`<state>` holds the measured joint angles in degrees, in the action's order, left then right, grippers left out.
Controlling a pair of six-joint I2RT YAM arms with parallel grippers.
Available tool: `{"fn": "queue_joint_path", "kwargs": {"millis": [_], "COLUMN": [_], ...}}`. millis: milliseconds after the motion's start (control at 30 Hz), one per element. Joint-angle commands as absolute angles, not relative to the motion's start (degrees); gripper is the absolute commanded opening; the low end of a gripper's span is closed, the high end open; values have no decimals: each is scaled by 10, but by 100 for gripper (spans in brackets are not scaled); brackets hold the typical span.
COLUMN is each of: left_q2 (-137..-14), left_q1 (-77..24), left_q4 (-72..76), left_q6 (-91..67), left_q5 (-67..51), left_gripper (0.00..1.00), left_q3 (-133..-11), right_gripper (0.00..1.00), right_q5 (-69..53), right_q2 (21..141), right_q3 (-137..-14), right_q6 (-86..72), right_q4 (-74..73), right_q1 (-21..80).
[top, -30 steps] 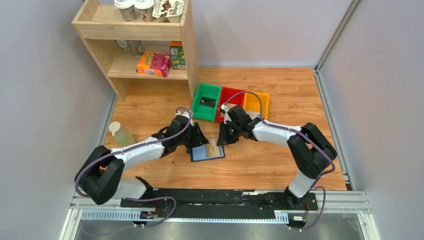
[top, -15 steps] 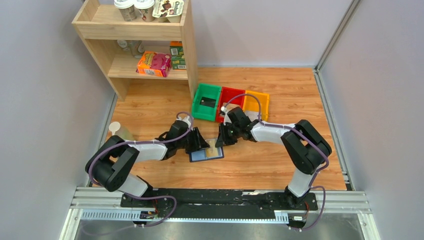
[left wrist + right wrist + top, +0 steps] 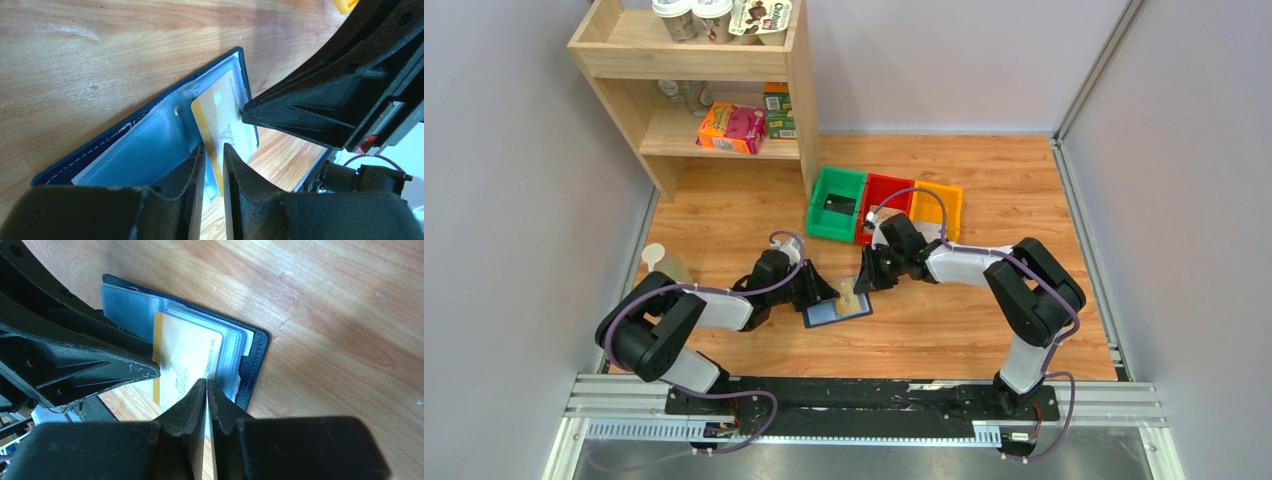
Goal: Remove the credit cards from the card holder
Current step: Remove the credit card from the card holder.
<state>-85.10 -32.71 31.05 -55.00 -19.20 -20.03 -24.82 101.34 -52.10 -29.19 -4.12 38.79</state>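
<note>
Left gripper (image 3: 213,150) narrowly apart astride the card (image 3: 222,120); right gripper (image 3: 206,385) closed, tip on it; holder (image 3: 145,150) looks unpinned, so it may drag along with the card.

The card holder (image 3: 252,357) lies open on the wooden table (image 3: 340,315) with a tan-gold card (image 3: 182,357) atop its clear sleeves. The right gripper (image 3: 206,382) meets the card's near edge, its jaws almost together – the left gripper's finger (image 3: 100,362) reaches the card's left side
</note>
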Motion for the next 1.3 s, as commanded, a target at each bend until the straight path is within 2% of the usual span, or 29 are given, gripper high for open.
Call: {"fn": "queue_joint_path", "kwargs": {"millis": [0, 233, 467, 1267], "left_q2": [-824, -853, -858, -749], "left_q1": [-330, -330, -330, -289], "left_q4": [401, 447, 466, 259], "left_q6": [-563, -579, -596, -568], "left_q5": [-218, -236, -232, -157], "left_gripper": [25, 20, 0, 0], "left_q3": [-196, -198, -182, -116], "right_gripper": [13, 13, 13, 12], "right_q5": [-225, -226, -214, -205], "right_q2": [1043, 1048, 1053, 1064], "right_q3": [-510, -508, -504, -505], "right_q6": [-289, -290, -290, -287], "right_q4": [-42, -40, -43, -54], "right_q1": [388, 388, 388, 385]}}
